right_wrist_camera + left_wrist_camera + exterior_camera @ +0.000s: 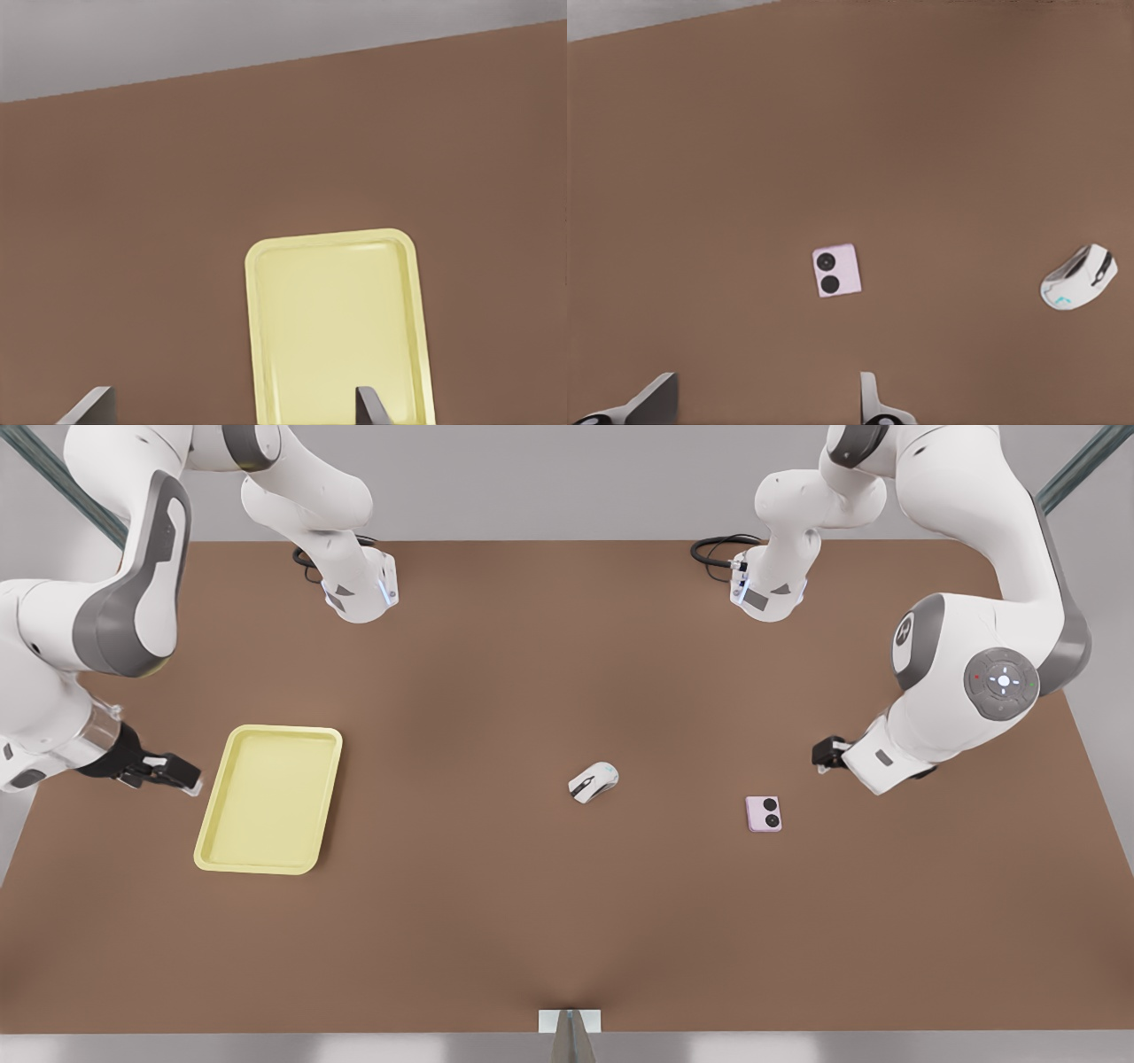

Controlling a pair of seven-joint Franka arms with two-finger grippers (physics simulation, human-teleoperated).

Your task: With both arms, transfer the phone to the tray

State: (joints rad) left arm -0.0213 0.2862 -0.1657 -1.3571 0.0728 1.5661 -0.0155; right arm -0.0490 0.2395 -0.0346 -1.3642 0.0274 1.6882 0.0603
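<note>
Left pincer (824, 755) (766, 403): dark, fingers spread wide, clamped on nothing, hovering at the 3 o'clock side of the brown table (532, 921) in the front view. Mostly hidden there behind its own white wrist. Right pincer (180, 776) (232, 407): likewise spread and holding nothing, at the 9 o'clock side. Fingertips (89, 405) cut off by the frame edge in its wrist view.

Counted: two white jointed arms, two pincers, one phone, one tray, one mouse.

Small flat pale pink squarish phone (764, 814) (837, 271): rounded corners, two black circles side by side along one edge. Flat on the table at 7 o'clock from the left pincer, near but apart.

White computer mouse (594, 781) (1079, 278) at the phone's 9 o'clock.

Pale yellow shallow rectangular tray (221, 815) (257, 354) at 3 o'clock, just beside the right pincer and well apart from the phone. Near end cut off in the right wrist view.
</note>
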